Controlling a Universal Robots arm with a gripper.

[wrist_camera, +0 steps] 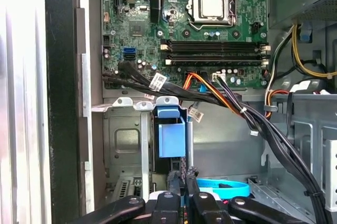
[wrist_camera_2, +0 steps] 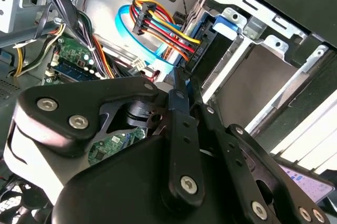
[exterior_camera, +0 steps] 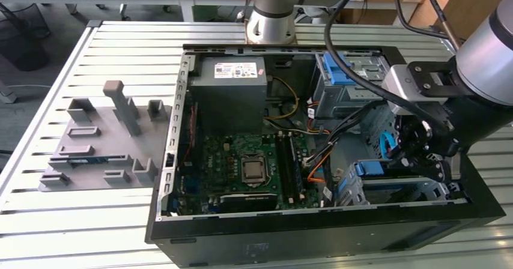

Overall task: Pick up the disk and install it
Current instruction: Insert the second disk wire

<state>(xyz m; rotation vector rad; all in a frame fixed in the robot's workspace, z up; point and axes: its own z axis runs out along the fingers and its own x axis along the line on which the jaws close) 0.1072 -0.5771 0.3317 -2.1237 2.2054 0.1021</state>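
Observation:
The disk [wrist_camera: 171, 132] stands on edge in the metal drive cage [wrist_camera: 124, 140] at the corner of the open computer case, with its blue plastic rail toward the camera. In the second wrist view, the disk [wrist_camera_2: 213, 37] has a bundle of coloured wires plugged into its end. The same blue rail of the disk [exterior_camera: 370, 168] appears in the exterior view. My gripper [wrist_camera: 184, 175] is inside the case gripping the disk's end. Its two thin fingers [wrist_camera_2: 179, 84] are nearly shut with the disk's end between them. In the exterior view my gripper [exterior_camera: 410, 152] hangs over the cage on that view's right.
The motherboard [exterior_camera: 240, 167] and a grey power-supply box [exterior_camera: 232, 92] occupy the case's other half. Black and orange cables [wrist_camera: 221, 98] cross above the cage, and a blue flat cable [wrist_camera: 224, 187] curls beside the fingers. A grey fixture [exterior_camera: 104, 137] lies on the slatted table.

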